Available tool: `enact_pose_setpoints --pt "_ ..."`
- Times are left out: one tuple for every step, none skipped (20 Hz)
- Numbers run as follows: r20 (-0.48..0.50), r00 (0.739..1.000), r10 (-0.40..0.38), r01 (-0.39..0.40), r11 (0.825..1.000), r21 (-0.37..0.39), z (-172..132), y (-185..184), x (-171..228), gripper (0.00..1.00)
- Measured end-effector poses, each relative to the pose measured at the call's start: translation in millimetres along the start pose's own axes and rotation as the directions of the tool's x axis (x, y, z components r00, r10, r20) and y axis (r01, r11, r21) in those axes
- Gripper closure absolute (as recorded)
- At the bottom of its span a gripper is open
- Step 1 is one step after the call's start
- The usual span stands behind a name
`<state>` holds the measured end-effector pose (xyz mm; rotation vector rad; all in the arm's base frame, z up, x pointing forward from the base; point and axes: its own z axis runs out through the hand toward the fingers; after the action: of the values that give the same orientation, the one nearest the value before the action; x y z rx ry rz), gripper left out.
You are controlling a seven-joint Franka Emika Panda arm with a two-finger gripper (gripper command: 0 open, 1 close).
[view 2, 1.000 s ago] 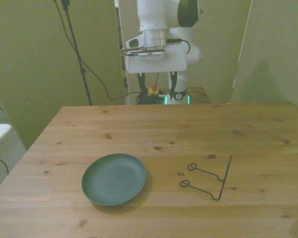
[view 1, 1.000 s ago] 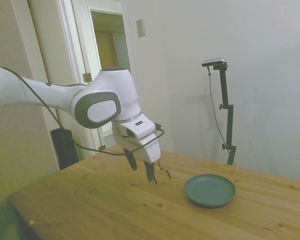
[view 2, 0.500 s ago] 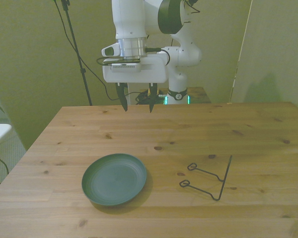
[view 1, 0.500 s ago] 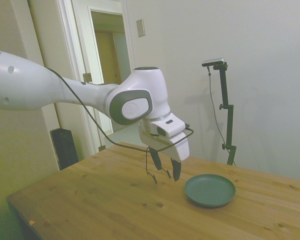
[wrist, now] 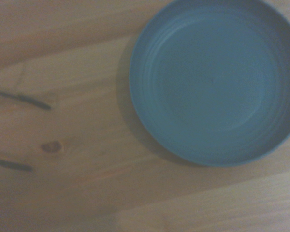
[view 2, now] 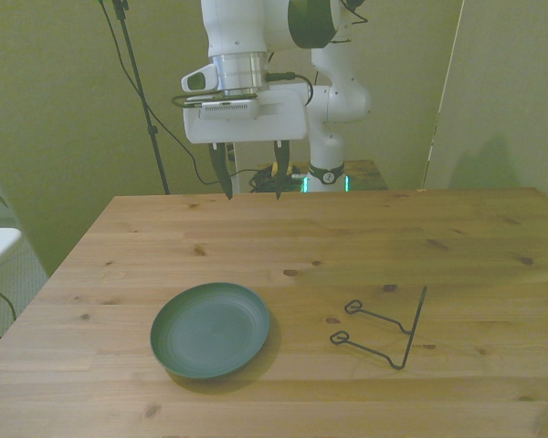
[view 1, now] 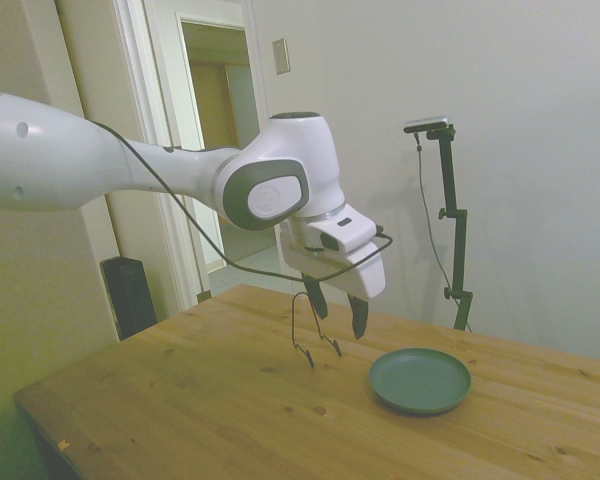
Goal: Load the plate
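The round dark green plate (view 1: 420, 380) lies flat and empty on the wooden table (view 1: 180, 400). In the front view the plate (view 2: 210, 328) sits toward the near edge at the front view's left. The wrist view shows the plate (wrist: 215, 79) from above, filling much of the picture. My gripper (view 1: 338, 312) hangs well above the table, open, with nothing between its fingers. In the front view the gripper (view 2: 253, 190) is high over the table, near the plate and not touching it.
A thin black wire stand (view 2: 384, 328) lies on the table to the front view's right of the plate; from the side the wire stand (view 1: 310, 335) shows below the gripper. Its two wire ends (wrist: 24, 99) appear in the wrist view. A black box (view 1: 128, 295) stands by the doorway.
The arm swung toward the front view's left and, seen from the side, closer to the plate, then rose slightly. The fingers stayed open. Plate and wire stand have not moved.
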<state>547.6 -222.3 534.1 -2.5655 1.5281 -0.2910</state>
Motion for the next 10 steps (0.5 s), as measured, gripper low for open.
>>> enact_pose_setpoints --pt "-0.001 1.000 0.010 -0.010 1.000 0.001 -1.2 -6.3 7.1 0.00" --pt "-0.002 1.000 0.018 -0.018 1.000 0.001 -1.0 -13.9 14.9 0.00" --pt "-0.005 1.000 0.026 -0.026 1.000 -0.001 1.5 -21.8 23.2 0.00" --pt "-0.007 0.999 0.035 -0.035 0.999 -0.008 6.2 -30.3 31.0 0.00" --pt "-0.010 0.999 0.042 -0.042 0.999 -0.015 13.5 -38.6 38.4 0.00" --pt "-0.008 0.999 0.048 -0.049 0.998 -0.026 23.5 -46.4 45.0 0.00" --pt "-0.009 0.998 0.057 -0.057 0.998 -0.036 35.1 -54.0 51.2 0.00" --pt "-0.010 0.998 0.063 -0.063 0.997 -0.045 47.7 -60.7 56.5 0.00" --pt "-0.010 0.998 0.066 -0.067 0.996 -0.055 59.8 -66.5 60.9 0.00" --pt "-0.011 0.998 0.067 -0.068 0.996 -0.065 71.3 -71.6 64.6 0.00"
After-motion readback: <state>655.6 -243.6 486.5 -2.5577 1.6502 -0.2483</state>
